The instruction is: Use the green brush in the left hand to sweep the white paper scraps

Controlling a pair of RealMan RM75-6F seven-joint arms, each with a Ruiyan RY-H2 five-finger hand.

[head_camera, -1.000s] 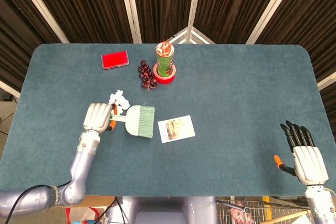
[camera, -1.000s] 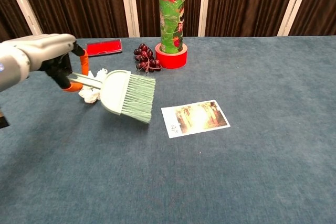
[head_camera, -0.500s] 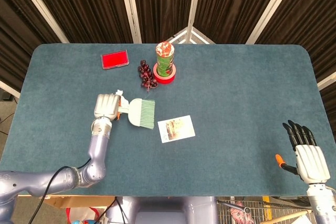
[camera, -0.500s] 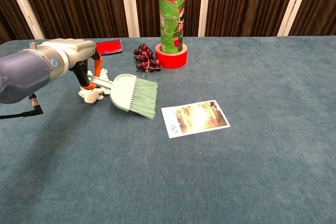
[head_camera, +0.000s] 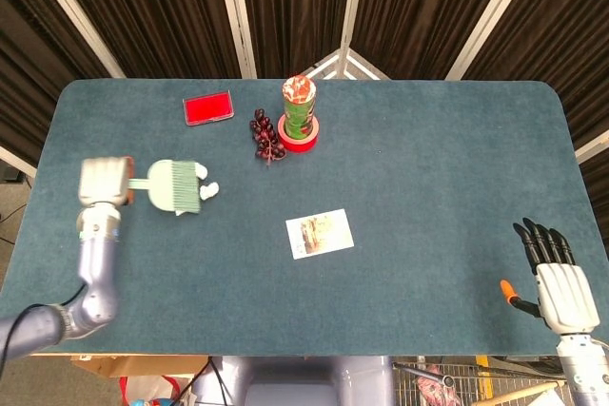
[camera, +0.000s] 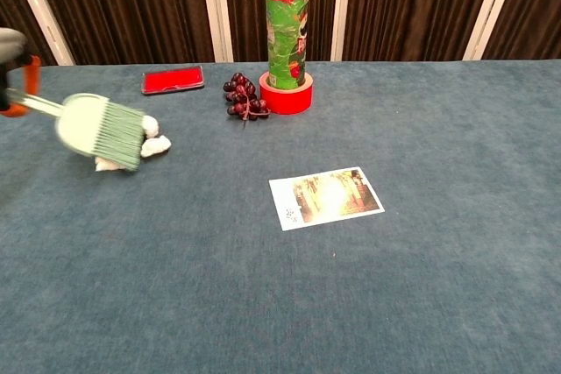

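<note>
Chest view: left hand [camera: 10,76] mostly cropped.

Brush [head_camera: 174,185] in left hand [head_camera: 104,182]

The left hand [head_camera: 105,183] has a pale, silvery-white blocky back made of ribbed segments, with a spot of orange at its edge. Behind it runs a smooth, glossy lavender-grey forearm [head_camera: 95,268] that swells into a rounded joint [head_camera: 43,325], where a thin black cable [head_camera: 19,335] loops out.

The right hand [head_camera: 557,282] has the same pale ribbed back, but black fingers [head_camera: 542,240] and an orange-tipped thumb [head_camera: 507,289]. Its wrist [head_camera: 580,354] is light grey, possibly with a metal collar; the frame edge cuts it off.
</note>
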